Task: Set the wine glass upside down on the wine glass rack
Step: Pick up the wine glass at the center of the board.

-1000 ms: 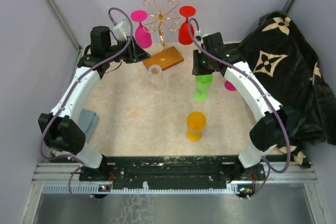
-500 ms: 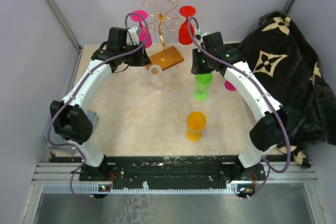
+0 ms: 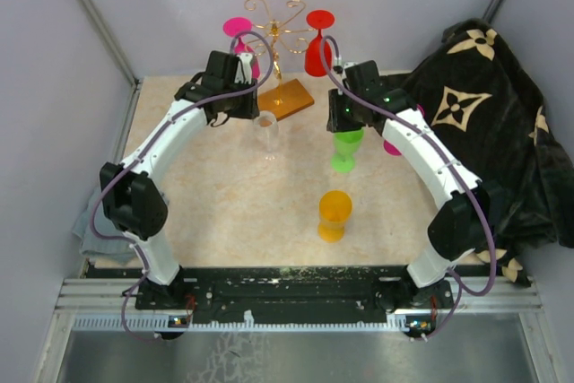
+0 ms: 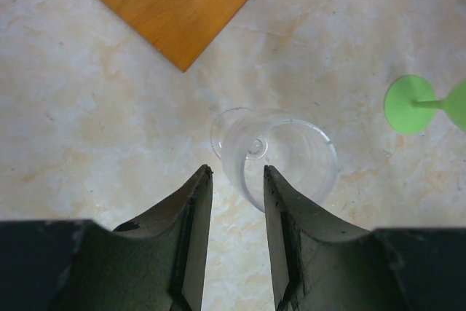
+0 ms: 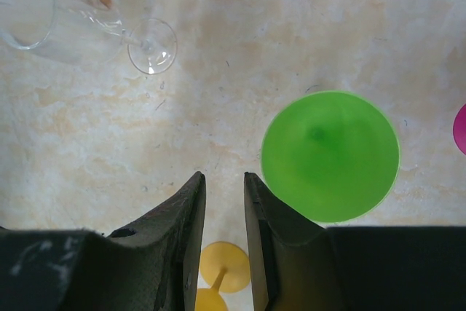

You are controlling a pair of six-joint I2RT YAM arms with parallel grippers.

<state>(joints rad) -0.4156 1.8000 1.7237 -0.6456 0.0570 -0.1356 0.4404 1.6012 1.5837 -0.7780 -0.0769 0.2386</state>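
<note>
Clear wine glass (image 3: 266, 132) stands mid-frame on the worktop (image 3: 224, 208), not yet on the rack (image 3: 287, 99); left fingers (image 4: 191, 238) and right fingers (image 5: 182, 231) parted, empty.

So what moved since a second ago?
The left arm swung rightwards, and its open left pincer now hangs just above the clear glass. Nothing was grabbed or let go. The right pincer stayed over the green glass, and all the glasses and the wine glass rack kept still.
</note>
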